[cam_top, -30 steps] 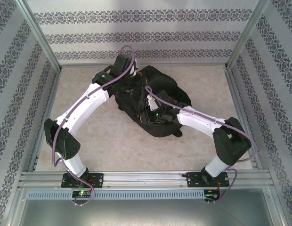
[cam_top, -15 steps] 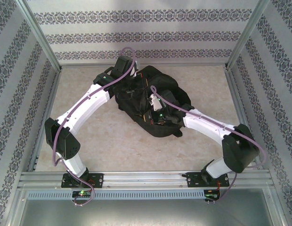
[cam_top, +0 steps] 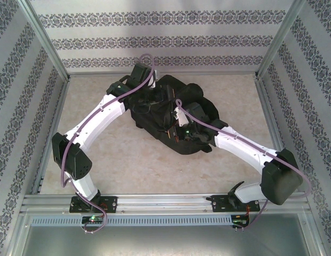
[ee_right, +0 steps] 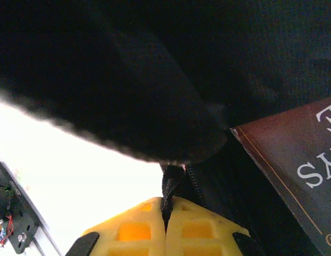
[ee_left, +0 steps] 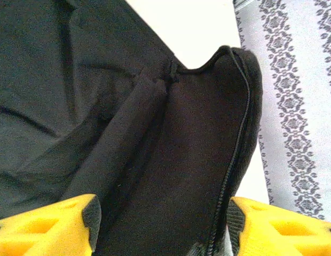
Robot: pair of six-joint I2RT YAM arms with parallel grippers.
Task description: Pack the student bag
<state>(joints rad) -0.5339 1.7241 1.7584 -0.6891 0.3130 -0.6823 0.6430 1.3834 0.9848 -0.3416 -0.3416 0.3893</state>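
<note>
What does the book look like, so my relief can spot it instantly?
Start at the black student bag mid-table, then find the right end effector pinching its zipper pull. In the right wrist view, the book lies just right of that: a dark red cover with pale lettering, while everything around it is plain black fabric.

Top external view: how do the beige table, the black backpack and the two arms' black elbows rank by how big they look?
1. Largest: the beige table.
2. Next: the black backpack, partly covered by the arms.
3. Smallest: the left arm's elbow and the right arm's elbow, which look about alike, so I won't rank them.
</note>
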